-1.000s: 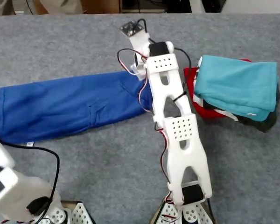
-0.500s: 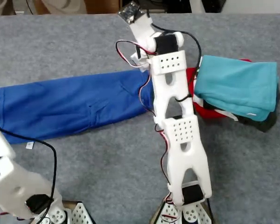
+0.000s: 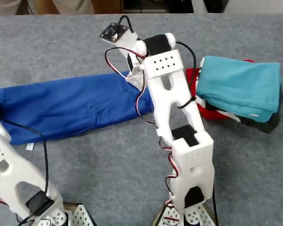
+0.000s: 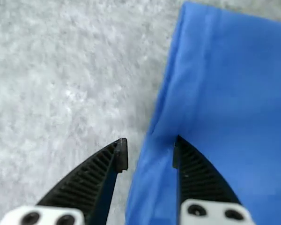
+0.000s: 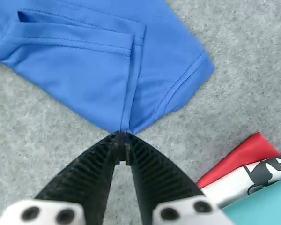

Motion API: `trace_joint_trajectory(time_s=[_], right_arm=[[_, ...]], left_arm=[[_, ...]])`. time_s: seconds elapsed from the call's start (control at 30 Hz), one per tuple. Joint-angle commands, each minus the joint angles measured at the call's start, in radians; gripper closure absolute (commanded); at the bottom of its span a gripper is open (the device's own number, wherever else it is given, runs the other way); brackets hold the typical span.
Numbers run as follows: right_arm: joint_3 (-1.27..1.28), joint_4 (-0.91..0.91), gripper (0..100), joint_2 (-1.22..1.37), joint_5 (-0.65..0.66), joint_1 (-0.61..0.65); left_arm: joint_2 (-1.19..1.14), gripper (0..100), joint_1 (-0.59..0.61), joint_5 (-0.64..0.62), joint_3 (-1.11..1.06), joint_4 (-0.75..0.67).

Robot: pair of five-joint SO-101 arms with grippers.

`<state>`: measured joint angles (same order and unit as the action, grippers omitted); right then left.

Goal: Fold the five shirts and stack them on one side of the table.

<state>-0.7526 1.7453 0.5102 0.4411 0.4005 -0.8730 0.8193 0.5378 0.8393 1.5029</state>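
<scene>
Since the blue shirt (image 3: 70,106) lay stretched along the counter (image 3: 108,165) beside the stack of folded shirts (image 3: 238,87), the right claw (image 5: 122,143) was shut and empty above its end nearest that stack and the left claw (image 4: 150,152) gaped astride its far edge, likely to fold it shorter.

From above, the right arm (image 3: 172,99) lies across the blue shirt (image 3: 66,110), covering the end that the right gripper (image 5: 123,140) hovers above. Beside that gripper, the teal shirt (image 3: 238,87) hides all but the edges of a red shirt (image 3: 205,110) and a dark garment (image 3: 269,123). Ahead of the left gripper (image 4: 150,150), the blue shirt runs off the picture's edge.
</scene>
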Motion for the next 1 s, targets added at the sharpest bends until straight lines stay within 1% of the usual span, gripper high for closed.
trace_joint_trajectory(time_s=[0.0, 0.13, 0.3, 0.43, 0.53, 0.77, 0.83, 0.97], right_arm=[[0.01, -0.014, 99.7, -0.068, 0.006, -0.005], [0.007, -0.014, 99.7, -0.071, 0.006, -0.005], [0.005, -0.014, 99.7, -0.071, 0.006, -0.005], [0.005, -0.014, 99.7, -0.071, 0.006, -0.004], [0.005, -0.014, 99.7, -0.071, 0.005, -0.004], [0.004, -0.005, 99.7, -0.079, -0.002, -0.005], [-0.001, 0.021, 99.8, -0.119, -0.002, 0.002], [-0.019, 0.037, 99.8, -0.283, -0.002, 0.033]], left_arm=[[-0.061, 83, 0.003, -0.008, 0.117, 0.008], [-0.147, 83, 0.005, 0.035, 0.155, 0.008], [-0.209, 89, 0.005, 0.114, 0.15, 0.011], [-0.252, 93, -0.006, 0.192, 0.158, 0.066], [-0.263, 98, -0.011, 0.232, 0.16, 0.075], [-0.263, 98, -0.006, 0.233, 0.161, 0.078], [-0.263, 98, 0.002, 0.236, 0.173, 0.083], [-0.265, 98, 0.014, 0.238, 0.308, 0.183]])
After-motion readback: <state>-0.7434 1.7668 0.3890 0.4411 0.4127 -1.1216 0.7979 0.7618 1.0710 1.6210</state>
